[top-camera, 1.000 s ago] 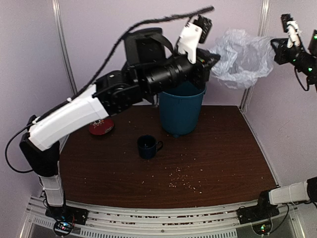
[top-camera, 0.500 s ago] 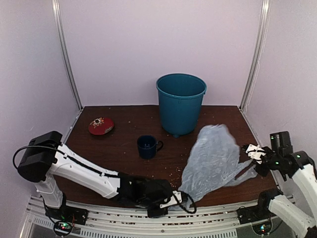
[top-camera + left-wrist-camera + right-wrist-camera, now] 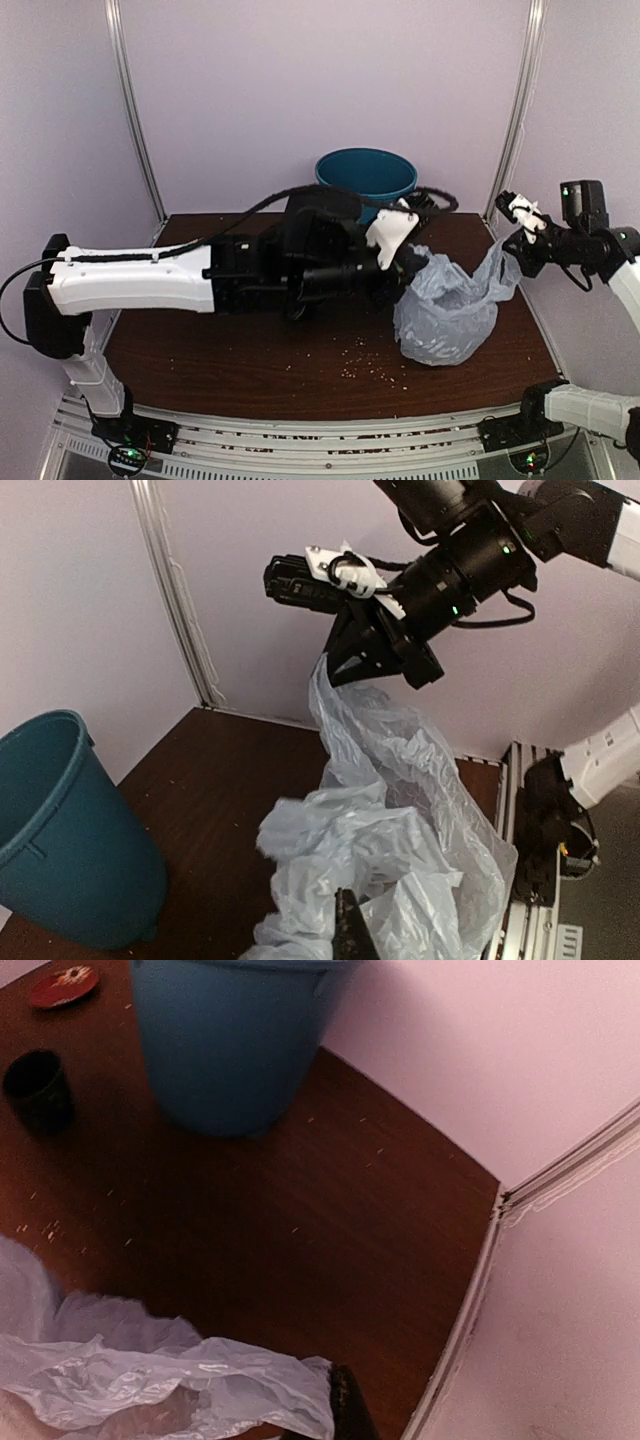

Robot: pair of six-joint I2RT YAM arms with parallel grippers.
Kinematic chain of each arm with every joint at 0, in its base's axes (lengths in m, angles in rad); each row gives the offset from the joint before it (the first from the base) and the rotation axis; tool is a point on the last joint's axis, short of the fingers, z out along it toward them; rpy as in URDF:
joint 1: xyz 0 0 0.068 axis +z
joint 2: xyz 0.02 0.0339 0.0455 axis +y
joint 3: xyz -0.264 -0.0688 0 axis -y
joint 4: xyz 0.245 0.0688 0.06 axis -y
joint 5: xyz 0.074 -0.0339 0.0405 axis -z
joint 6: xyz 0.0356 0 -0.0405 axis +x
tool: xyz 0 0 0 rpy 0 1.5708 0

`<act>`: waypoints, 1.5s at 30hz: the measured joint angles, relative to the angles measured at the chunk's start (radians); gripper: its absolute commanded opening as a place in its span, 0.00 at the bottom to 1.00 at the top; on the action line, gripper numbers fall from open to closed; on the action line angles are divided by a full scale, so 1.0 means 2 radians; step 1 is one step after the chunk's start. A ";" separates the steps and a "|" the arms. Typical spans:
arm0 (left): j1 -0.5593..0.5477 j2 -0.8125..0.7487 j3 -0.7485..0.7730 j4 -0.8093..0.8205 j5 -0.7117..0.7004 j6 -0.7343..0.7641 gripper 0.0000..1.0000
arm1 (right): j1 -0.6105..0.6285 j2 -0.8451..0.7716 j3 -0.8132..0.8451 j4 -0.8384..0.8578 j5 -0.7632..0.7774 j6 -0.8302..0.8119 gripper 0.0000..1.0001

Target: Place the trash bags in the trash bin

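Lifted since the earlier frame, the trash bag (image 3: 445, 320) hangs between left gripper (image 3: 410, 255) and right gripper (image 3: 512, 238), each clamped on its edge. Keep it spread and clear the trash bin (image 3: 366, 170) rim first.

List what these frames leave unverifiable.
The mug and red dish: hidden behind the left arm in the top view.
The bin: left arm covers its body in the top view; right wrist view crops its rim; floor unseen.
The left fingers: one tip at the left wrist view's bottom edge; grip on the bag unclear.

Crinkly translucent bag (image 3: 445, 318), probably thin plastic
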 measured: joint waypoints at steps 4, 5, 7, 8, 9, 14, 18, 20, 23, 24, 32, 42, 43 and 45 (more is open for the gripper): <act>0.047 0.099 0.220 -0.069 0.018 0.007 0.00 | 0.000 0.138 0.160 0.008 0.049 0.069 0.00; 0.055 0.127 0.289 -0.085 0.024 0.012 0.00 | 0.000 0.162 0.208 0.010 0.053 0.081 0.00; 0.060 0.154 0.379 -0.099 0.032 0.022 0.00 | 0.000 0.190 0.298 0.018 0.052 0.103 0.00; 0.059 0.156 0.409 -0.104 0.034 0.030 0.00 | 0.000 0.191 0.332 0.025 0.050 0.110 0.00; 0.054 0.150 0.424 -0.100 0.035 0.039 0.00 | 0.000 0.186 0.369 0.028 0.045 0.116 0.00; -0.002 0.019 0.303 -0.038 0.026 0.097 0.00 | 0.000 0.097 0.397 0.071 0.012 0.122 0.00; -0.009 -0.094 0.044 0.086 -0.005 0.084 0.00 | 0.001 -0.058 0.141 0.159 0.019 0.097 0.00; 0.009 -0.095 -0.078 0.126 0.000 0.046 0.00 | 0.002 -0.084 -0.011 0.152 0.041 0.056 0.00; 0.000 -0.011 -0.228 0.112 -0.013 -0.001 0.00 | 0.001 -0.050 -0.163 0.073 0.066 -0.009 0.00; -0.013 0.016 -0.259 0.085 -0.017 -0.009 0.00 | 0.002 -0.054 -0.194 0.037 0.071 -0.029 0.00; -0.065 -0.053 -0.237 0.037 -0.048 -0.020 0.00 | 0.002 -0.212 -0.110 -0.024 0.033 -0.102 0.00; 0.022 0.019 -0.011 0.040 -0.028 -0.036 0.00 | 0.002 -0.003 -0.037 0.026 0.074 0.004 0.00; 0.032 0.042 0.032 0.022 -0.021 -0.035 0.00 | 0.002 0.035 0.002 0.028 0.085 0.023 0.00; 0.050 0.104 0.151 -0.022 -0.012 -0.024 0.00 | 0.002 0.104 0.095 0.037 0.102 0.056 0.00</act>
